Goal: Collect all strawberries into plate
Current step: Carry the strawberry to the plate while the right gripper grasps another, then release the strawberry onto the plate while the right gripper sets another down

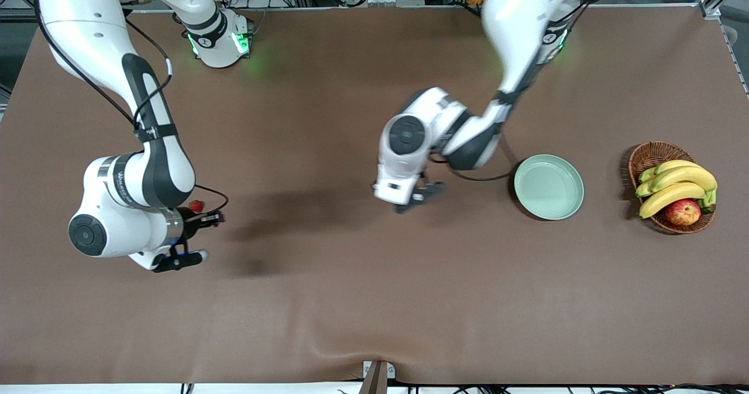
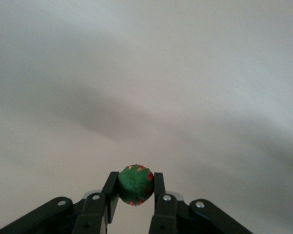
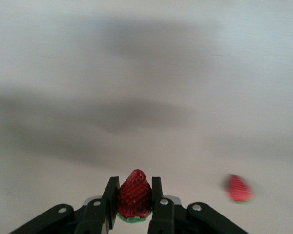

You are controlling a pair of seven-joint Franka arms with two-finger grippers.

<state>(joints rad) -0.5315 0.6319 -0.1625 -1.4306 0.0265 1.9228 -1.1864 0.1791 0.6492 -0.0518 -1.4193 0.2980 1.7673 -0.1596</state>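
The left gripper (image 2: 136,192) has its fingers (image 2: 110,192) pinched on a strawberry (image 2: 135,185), green cap facing the wrist camera, held up over bare counter (image 1: 327,300) between the arms, beside the plate (image 1: 548,186). The grip across the berry's middle looks meant to carry it to that plate, which holds nothing. The right gripper (image 3: 135,202) clamps a second strawberry (image 3: 135,195), tip outward, over the right arm's end of the counter. A third strawberry (image 3: 239,188) lies loose on the counter near it. A basket (image 1: 649,157) of fruit sits toward the left arm's end.
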